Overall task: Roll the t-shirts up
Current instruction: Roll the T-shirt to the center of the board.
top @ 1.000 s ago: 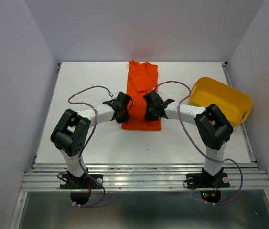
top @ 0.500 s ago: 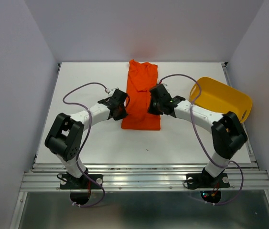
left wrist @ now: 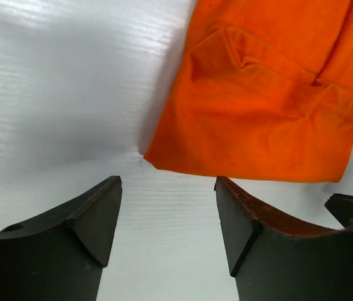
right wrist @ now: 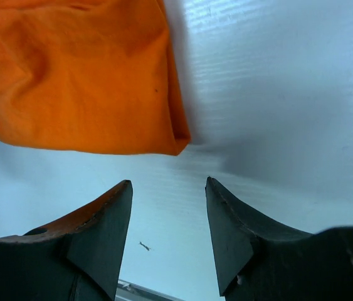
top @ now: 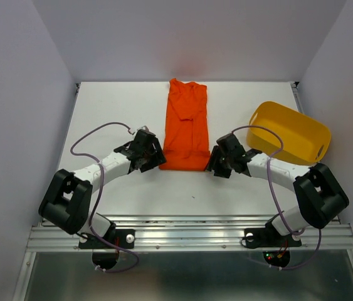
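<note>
Both arms had pulled back to the near hem of the t-shirt (top: pixel 187 128), left gripper (top: pixel 155 159) and right gripper (top: pixel 216 164) spread empty at either corner. Its long axis ran straight away from them.

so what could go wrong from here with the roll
Both the left gripper and right gripper sit open just short of the near corners of the t-shirt, so closing may miss the hem or catch only one layer. The yellow tub is close beside the right arm, which might bump it.
</note>
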